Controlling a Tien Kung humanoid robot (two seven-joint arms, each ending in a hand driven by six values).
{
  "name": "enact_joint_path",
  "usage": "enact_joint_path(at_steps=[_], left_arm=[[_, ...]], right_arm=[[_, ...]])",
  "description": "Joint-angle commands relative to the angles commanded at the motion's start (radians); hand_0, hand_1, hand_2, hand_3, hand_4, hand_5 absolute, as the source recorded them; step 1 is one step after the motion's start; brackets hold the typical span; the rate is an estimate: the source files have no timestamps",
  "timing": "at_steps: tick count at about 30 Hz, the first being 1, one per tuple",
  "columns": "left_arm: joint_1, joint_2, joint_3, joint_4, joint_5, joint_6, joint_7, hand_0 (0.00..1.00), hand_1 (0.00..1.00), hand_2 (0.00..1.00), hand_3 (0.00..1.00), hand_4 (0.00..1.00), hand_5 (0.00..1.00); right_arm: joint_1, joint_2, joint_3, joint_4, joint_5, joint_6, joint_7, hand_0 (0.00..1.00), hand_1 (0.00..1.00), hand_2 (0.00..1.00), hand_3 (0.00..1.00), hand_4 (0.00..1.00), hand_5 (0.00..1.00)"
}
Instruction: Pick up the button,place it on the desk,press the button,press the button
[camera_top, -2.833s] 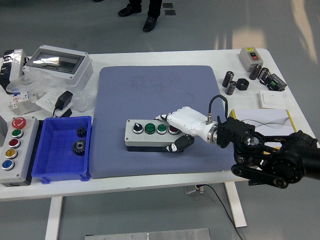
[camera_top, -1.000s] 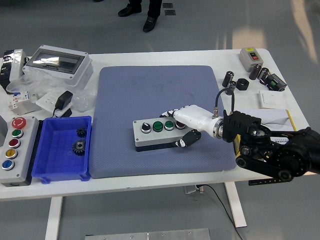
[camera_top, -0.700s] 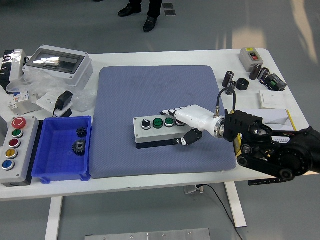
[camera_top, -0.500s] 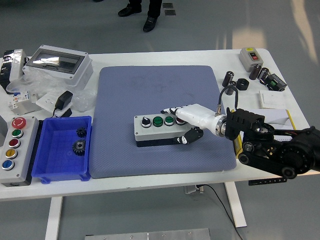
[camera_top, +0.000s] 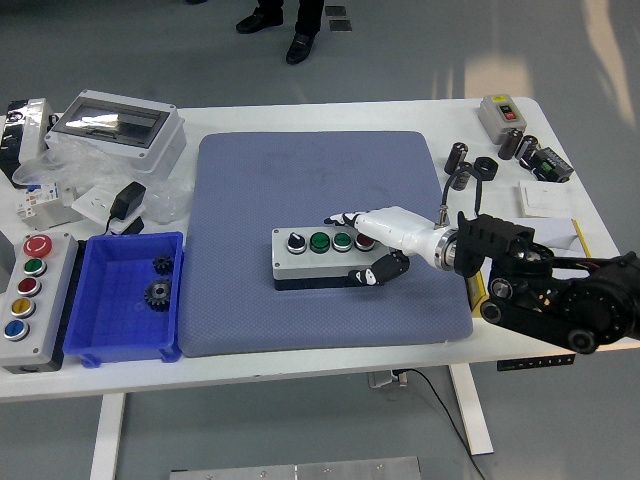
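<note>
Covering the middle of the white table (camera_top: 330, 360) is a blue mat (camera_top: 300, 180), and on it sits the button box (camera_top: 320, 258), a grey unit with 4 buttons on top, resting flat near the mat's centre. The right hand (camera_top: 375, 245) grasps the box's right end, fingers over the top and thumb against the front face. Judging from this, the picking up and placing look nearly finished, while release and both presses remain.

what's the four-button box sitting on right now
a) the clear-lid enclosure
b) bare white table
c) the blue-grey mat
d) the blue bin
c: the button box sits on the blue-grey mat, with the right hand clasped around its right end.
</note>
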Motion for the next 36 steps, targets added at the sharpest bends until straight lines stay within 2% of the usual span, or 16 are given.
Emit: enact_joint_path(at_steps=[19,36], left_arm=[[0.000,-0.001,0.000,0.000,0.008,-0.003,0.002,0.620,0.558,0.540,0.580,0.480,0.218],[0.006,-0.005,-0.003,0.000,0.015,-0.005,0.006,0.618,0.555,0.535,0.581,0.478,0.212]], right_arm=[[0.005,-0.018,0.013,0.016,0.021,0.026,-0.004,0.868,0.877,0.925,0.998,0.636,0.002],[0.019,-0.092,0.062,0.094,0.060,0.060,0.010,0.870,0.880,0.929,0.998,0.651,0.017]])
